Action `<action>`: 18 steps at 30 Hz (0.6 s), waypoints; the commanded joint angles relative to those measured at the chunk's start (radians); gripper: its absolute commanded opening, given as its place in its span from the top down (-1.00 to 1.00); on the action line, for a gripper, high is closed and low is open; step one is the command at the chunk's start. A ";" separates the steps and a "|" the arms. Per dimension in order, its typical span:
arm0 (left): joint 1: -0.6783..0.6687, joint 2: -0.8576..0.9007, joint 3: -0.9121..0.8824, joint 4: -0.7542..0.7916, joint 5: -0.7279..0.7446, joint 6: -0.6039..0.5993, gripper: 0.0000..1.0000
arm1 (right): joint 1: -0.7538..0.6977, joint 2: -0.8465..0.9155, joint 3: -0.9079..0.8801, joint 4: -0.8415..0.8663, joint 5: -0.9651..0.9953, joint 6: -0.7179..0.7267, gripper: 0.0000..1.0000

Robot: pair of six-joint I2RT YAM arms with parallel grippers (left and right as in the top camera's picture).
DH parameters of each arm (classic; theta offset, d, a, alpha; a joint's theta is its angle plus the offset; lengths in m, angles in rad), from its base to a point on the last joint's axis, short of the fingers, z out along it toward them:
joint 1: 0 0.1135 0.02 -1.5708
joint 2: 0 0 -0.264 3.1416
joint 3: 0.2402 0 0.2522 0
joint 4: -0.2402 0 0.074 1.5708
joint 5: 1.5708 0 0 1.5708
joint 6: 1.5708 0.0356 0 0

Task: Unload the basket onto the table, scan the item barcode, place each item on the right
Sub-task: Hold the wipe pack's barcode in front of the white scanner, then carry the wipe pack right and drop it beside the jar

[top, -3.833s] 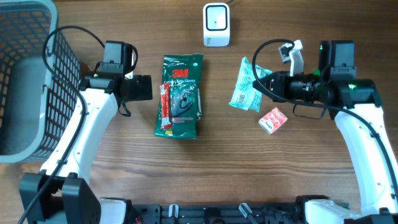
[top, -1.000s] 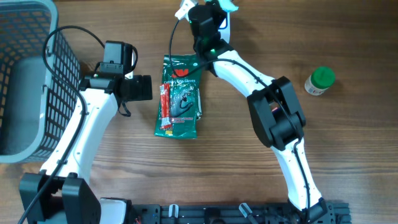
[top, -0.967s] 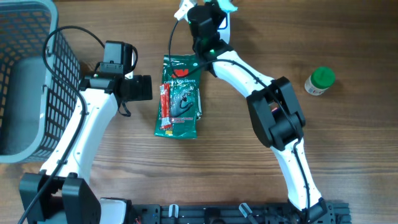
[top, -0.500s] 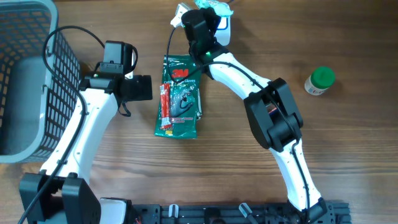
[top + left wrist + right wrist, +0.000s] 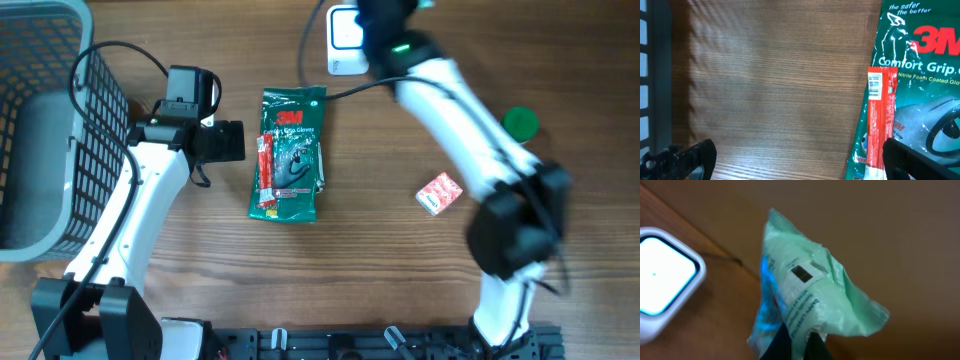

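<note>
My right gripper (image 5: 801, 339) is shut on the lower edge of a mint-green plastic packet (image 5: 810, 290), held up in the air. A white label with a dark printed block (image 5: 802, 272) faces the right wrist camera. The white scanner (image 5: 662, 280) lies to the packet's left, its pale window turned up. From overhead the right arm (image 5: 440, 90) reaches to the table's far edge beside the scanner (image 5: 340, 45); the packet is almost out of frame there. My left gripper (image 5: 795, 165) hangs open over bare wood, left of the green glove pack.
A green 3M glove pack (image 5: 290, 150) with a red stick packet (image 5: 266, 172) on it lies mid-table. A small red packet (image 5: 438, 192) and a green-lidded bottle (image 5: 520, 122) are on the right. A grey wire basket (image 5: 40, 130) fills the left edge.
The right arm has swung right, from left of the scanner to its right side, still gripping the mint packet. The small red packet shows again. The left arm has not moved.
</note>
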State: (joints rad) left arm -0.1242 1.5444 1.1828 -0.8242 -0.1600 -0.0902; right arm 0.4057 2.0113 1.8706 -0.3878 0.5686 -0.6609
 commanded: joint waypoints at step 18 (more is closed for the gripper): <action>0.004 -0.005 -0.006 0.000 -0.006 0.008 -1.00 | -0.376 -0.070 -0.212 -0.657 -0.457 0.558 0.69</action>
State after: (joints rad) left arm -0.1242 1.5444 1.1828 -0.8234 -0.1604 -0.0902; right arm 0.0360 1.9373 1.6726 -1.0649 0.1406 -0.1440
